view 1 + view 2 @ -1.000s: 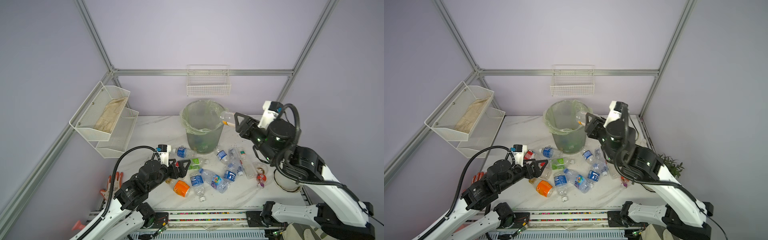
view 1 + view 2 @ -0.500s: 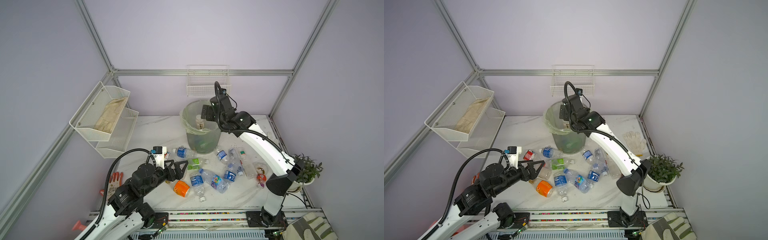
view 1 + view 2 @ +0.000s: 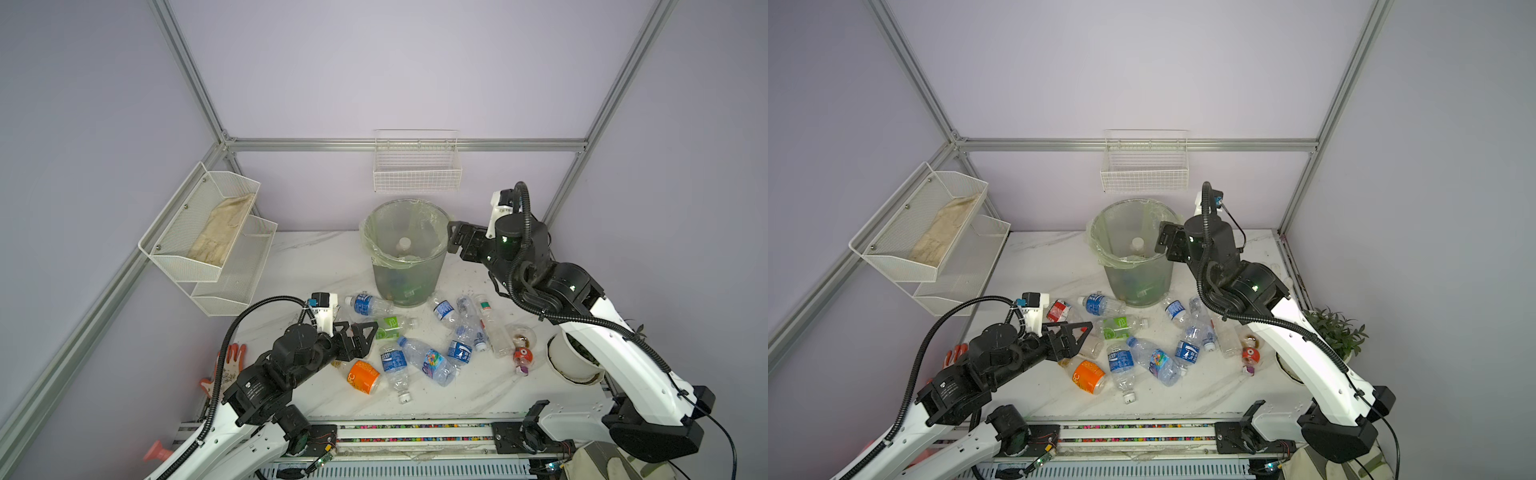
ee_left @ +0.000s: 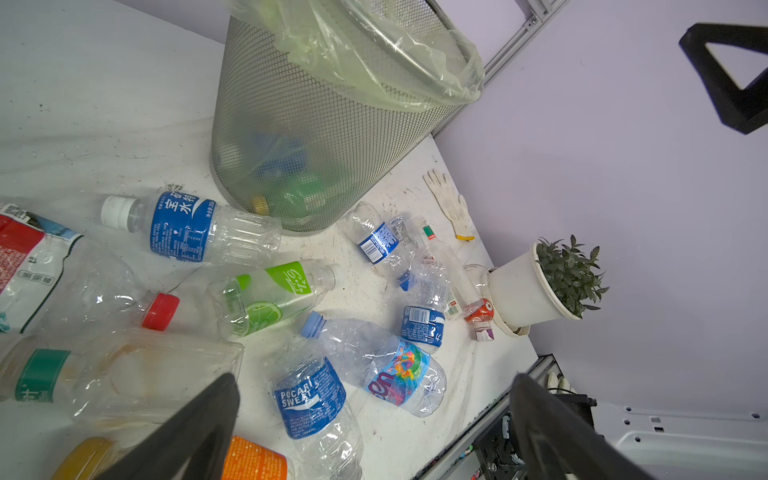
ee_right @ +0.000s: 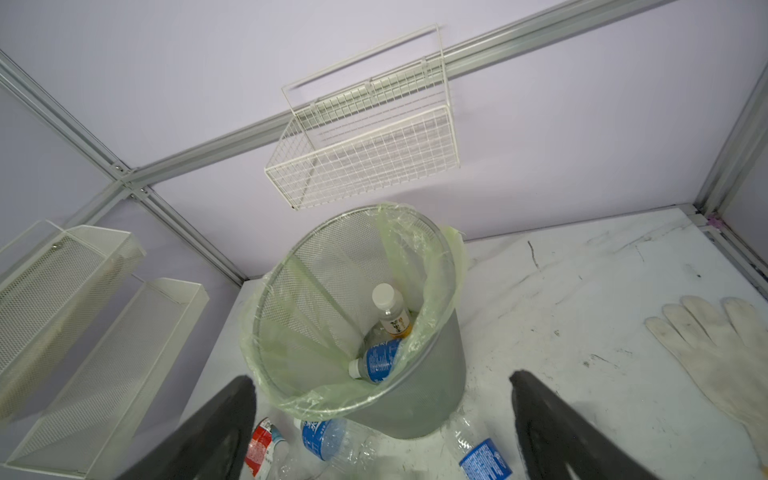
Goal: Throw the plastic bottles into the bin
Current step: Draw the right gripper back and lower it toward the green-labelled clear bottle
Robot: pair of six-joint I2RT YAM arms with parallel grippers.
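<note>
Bottles (image 3: 428, 361) lie flat on the table before the bin (image 3: 405, 282), necks pointing every way; a white-capped bottle (image 5: 390, 311) inside leans cap up. My left gripper (image 3: 360, 340) and right gripper (image 3: 454, 237) gape wide, empty. Pot (image 4: 519, 291) crowds the rightmost ones.

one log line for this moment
right gripper: open, empty, by bin rim | left gripper: open, empty, above loose bottles | white-capped bottle: inside bin
</note>
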